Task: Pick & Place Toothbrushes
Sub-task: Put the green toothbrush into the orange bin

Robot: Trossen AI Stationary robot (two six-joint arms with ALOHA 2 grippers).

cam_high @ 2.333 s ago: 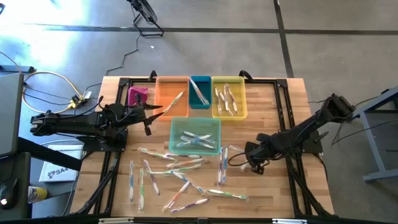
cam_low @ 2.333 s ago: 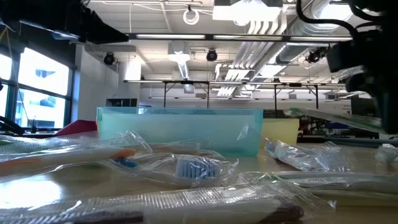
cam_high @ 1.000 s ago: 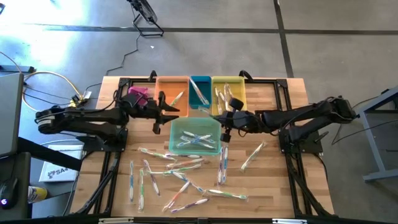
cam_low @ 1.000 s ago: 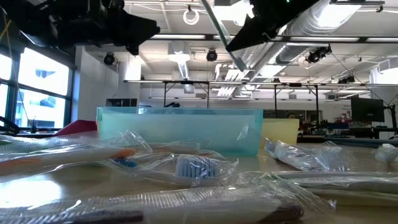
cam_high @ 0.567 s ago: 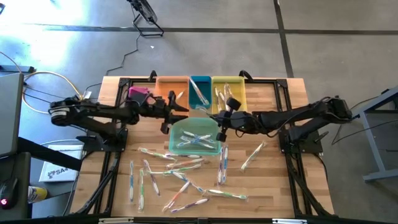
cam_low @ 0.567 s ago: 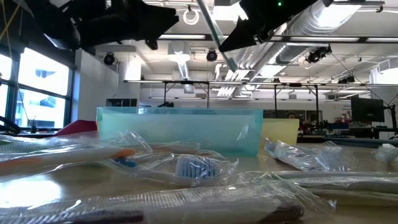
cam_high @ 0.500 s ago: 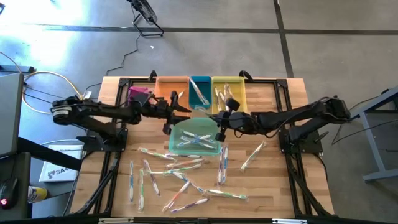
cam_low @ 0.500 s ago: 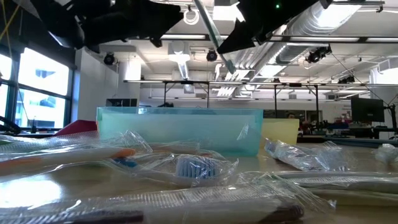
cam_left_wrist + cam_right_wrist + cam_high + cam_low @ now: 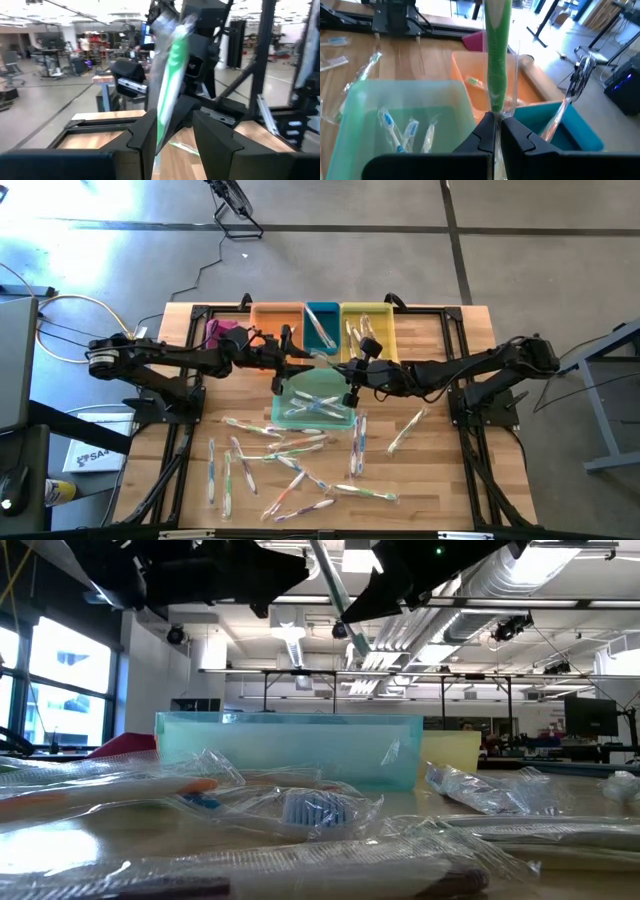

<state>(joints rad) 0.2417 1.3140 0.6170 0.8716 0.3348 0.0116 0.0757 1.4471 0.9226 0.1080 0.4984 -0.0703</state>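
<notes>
- Green-handled wrapped brush (image 9: 496,50) stands clamped between my right gripper (image 9: 350,383) fingers, which are pinched tight on its lower end; the rest rises above them, over the green bin (image 9: 341,377).
- My left gripper (image 9: 283,361) is part open, one finger (image 9: 145,137) either side of the same brush; I cannot tell whether they touch it.
- Risk: if the right lets go before the left closes, it drops, perhaps outside the bin.
- Risk: the crinkly wrapper may slide, so the left pinches film, not handle.
- Risk: the two grippers are near enough to knock together.
- Other brushes (image 9: 300,455) lie loose on the table (image 9: 470,330), well below my fingers.
</notes>
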